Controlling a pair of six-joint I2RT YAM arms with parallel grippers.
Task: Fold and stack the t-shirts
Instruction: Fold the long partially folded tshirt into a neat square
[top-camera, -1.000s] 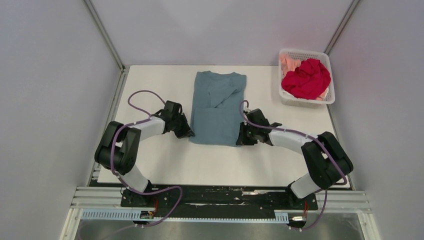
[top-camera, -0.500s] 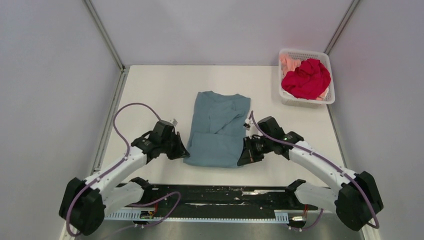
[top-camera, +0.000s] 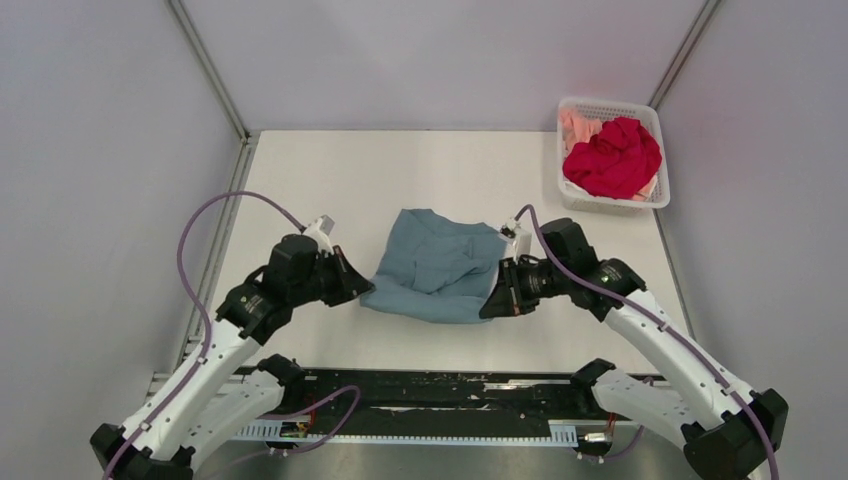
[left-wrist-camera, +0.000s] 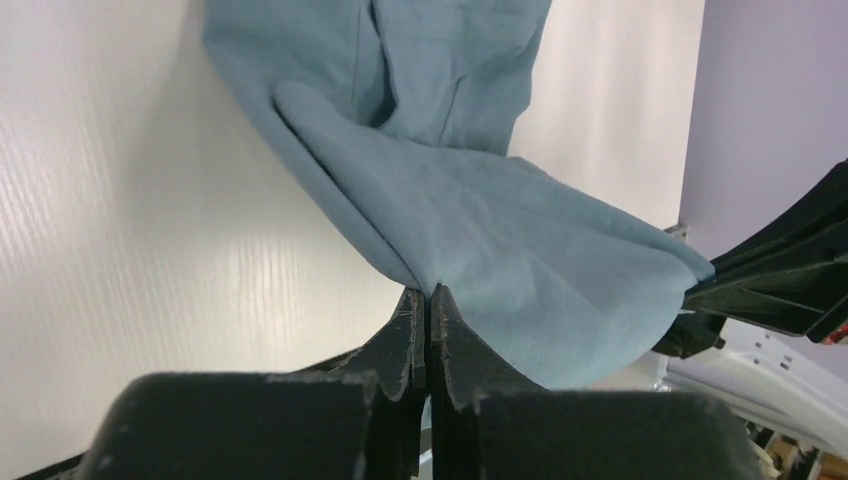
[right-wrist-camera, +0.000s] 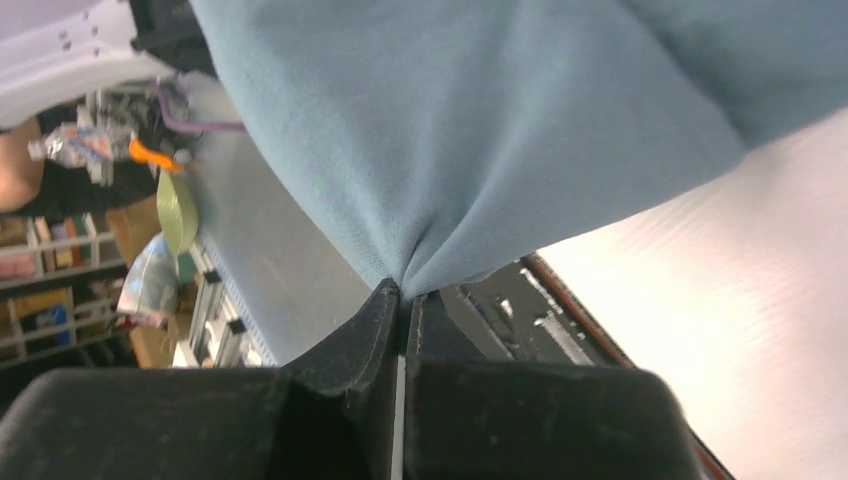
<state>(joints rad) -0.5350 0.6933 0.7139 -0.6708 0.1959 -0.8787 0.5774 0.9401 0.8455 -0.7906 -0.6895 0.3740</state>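
Note:
The teal-blue t-shirt (top-camera: 435, 265) hangs bunched between my two grippers near the table's middle, its near edge lifted and its far part resting on the table. My left gripper (top-camera: 362, 293) is shut on its near left corner (left-wrist-camera: 425, 290). My right gripper (top-camera: 490, 305) is shut on its near right corner (right-wrist-camera: 405, 285). The shirt shows in both wrist views (left-wrist-camera: 470, 200) (right-wrist-camera: 470, 120). The red t-shirt (top-camera: 612, 158) lies crumpled in the white basket (top-camera: 610, 205) at the back right, over the peach-pink t-shirt (top-camera: 577, 128).
The white table (top-camera: 310, 180) is bounded by grey walls left, back and right. The black base rail (top-camera: 440, 395) runs along the near edge. Purple cables loop from both arms.
Both grippers have lifted and pulled the teal shirt's near edge up and toward the near side. The shirt went from lying flat and long to bunched and shorter. Both arms rose and stretched out.

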